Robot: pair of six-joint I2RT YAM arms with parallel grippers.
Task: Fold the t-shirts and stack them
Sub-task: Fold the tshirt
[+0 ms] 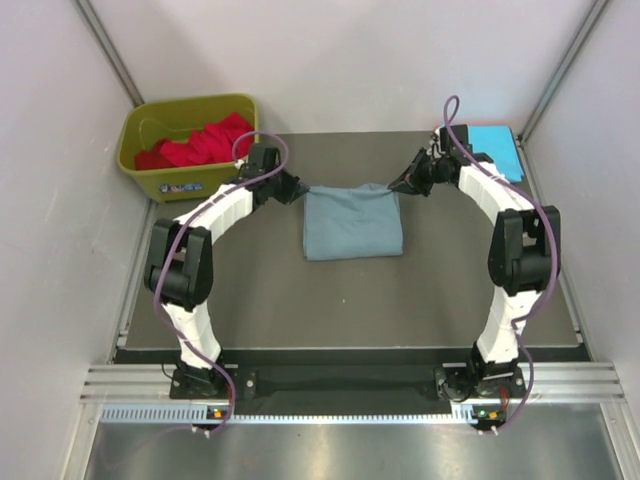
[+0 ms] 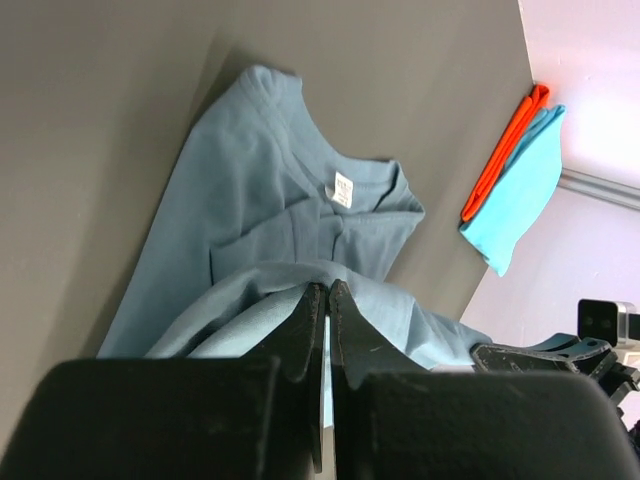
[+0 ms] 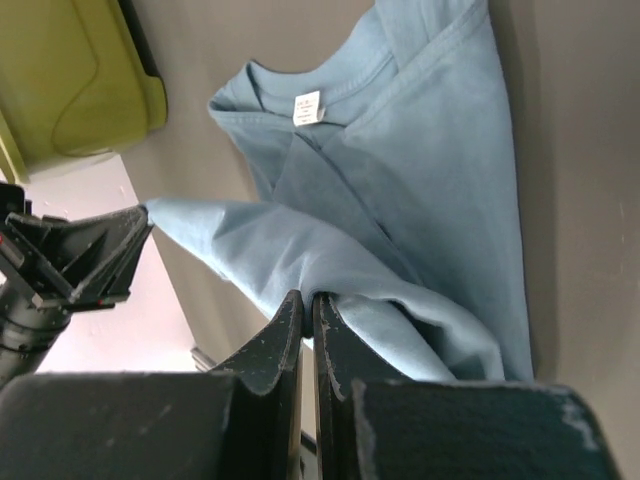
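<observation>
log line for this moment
step: fold | left gripper: shut on grey-blue t-shirt | right gripper: shut on grey-blue t-shirt | folded: cyan t-shirt, orange t-shirt | bin: red t-shirts

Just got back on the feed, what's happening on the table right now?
Both arms are on the grey-blue t-shirt in the middle of the table. The left gripper and the right gripper are each shut on a far corner, holding that edge raised, apparently mid-fold. A folded cyan t-shirt lies on an orange t-shirt at the far right corner. Red t-shirts sit unfolded in the olive-green bin at far left.
</observation>
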